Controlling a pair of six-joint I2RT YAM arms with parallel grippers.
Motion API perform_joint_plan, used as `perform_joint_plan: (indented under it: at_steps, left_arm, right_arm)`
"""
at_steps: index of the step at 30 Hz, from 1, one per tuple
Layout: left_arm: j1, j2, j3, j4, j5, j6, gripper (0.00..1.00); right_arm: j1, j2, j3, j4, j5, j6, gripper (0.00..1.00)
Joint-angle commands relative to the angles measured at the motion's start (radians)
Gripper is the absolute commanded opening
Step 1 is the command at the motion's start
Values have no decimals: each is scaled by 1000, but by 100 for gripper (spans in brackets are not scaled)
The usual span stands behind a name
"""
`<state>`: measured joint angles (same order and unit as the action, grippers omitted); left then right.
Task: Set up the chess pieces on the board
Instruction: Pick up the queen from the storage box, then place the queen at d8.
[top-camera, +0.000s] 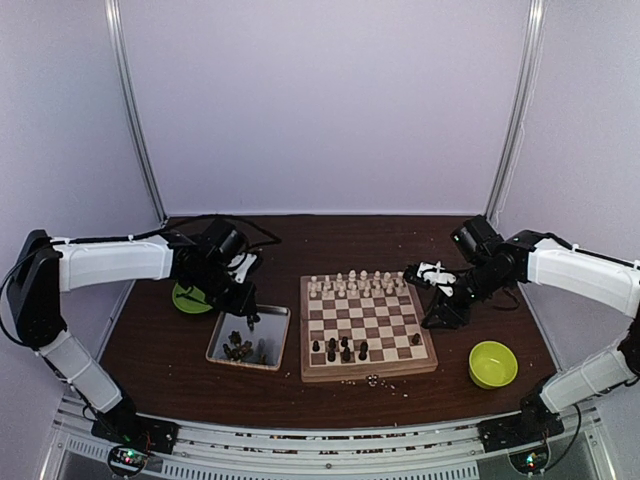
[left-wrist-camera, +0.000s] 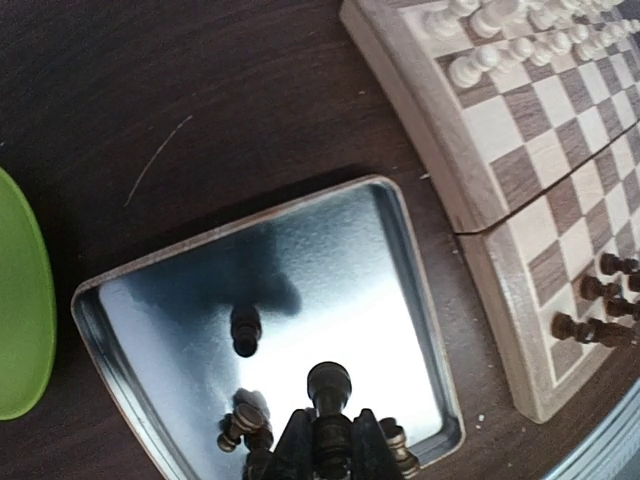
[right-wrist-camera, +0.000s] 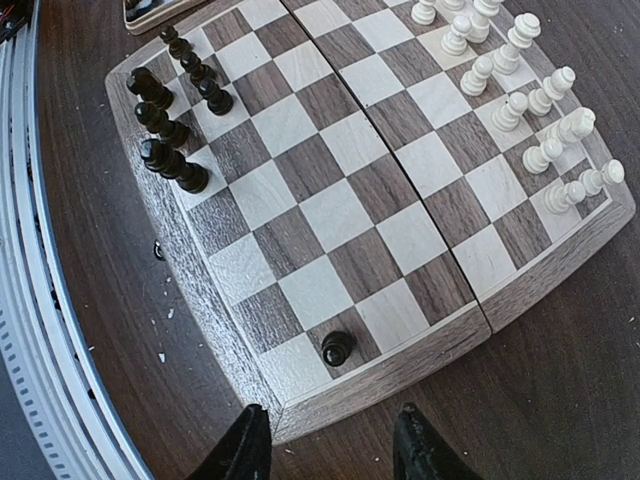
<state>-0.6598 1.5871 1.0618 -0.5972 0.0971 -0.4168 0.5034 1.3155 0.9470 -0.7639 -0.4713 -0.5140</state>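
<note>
The left gripper (left-wrist-camera: 330, 445) hangs over the silver tray (left-wrist-camera: 400, 215), its jaws pinched tight on one dark chessman (left-wrist-camera: 329, 385). The chessman's long axis seems to run along the fingers, base outward. The board (left-wrist-camera: 480, 260) lies just right of the tray, so the carry goes rightward, to the near rows where a few dark pieces (top-camera: 340, 350) stand. The left arm is the nearer one. Further right, the right gripper (right-wrist-camera: 325, 445) hovers at the board's right edge, half open and holding nothing.
</note>
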Motion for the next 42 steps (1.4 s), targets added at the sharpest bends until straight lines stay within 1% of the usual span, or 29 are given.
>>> perform_joint_plan:
  at_steps: [1,4,8,12,14,16,18,24,27,30,34,42]
  left_arm:
    - [1,-41,53,22,132,24,0]
    - [-32,-65,74,66,190,14,0]
    - [-140,-56,156,119,230,29,0]
    - [-250,17,297,118,220,86,0]
    - [-289,72,376,100,209,126,0]
    - [-318,143,469,51,189,170,0]
    - [-344,222,589,-25,171,214,0]
    - [-394,440,872,-218,135,355,0]
    - [-411,544,1033,-336,132,435,0]
    - [-426,624,1145,-422,124,500,0]
    - [-458,679,1194,-465,98,544,0]
    - [-496,723,1201,-466,89,565,0]
  right_arm:
    - [-5,11,2,-5,11,-11,42]
    - [-5,11,3,-5,13,-12,42]
    - [-5,11,4,-5,19,-13,42]
    - [-5,13,5,-4,42,-11,42]
    - [-6,18,6,15,126,17,42]
    - [-14,23,1,46,214,40,41]
    - [-37,24,3,55,249,62,41]
    - [-139,4,9,55,227,92,42]
    - [-167,-3,10,60,245,101,42]
    - [-185,-4,12,58,245,103,42]
    - [-196,-10,10,57,235,100,42]
    - [-197,9,20,44,213,86,43]
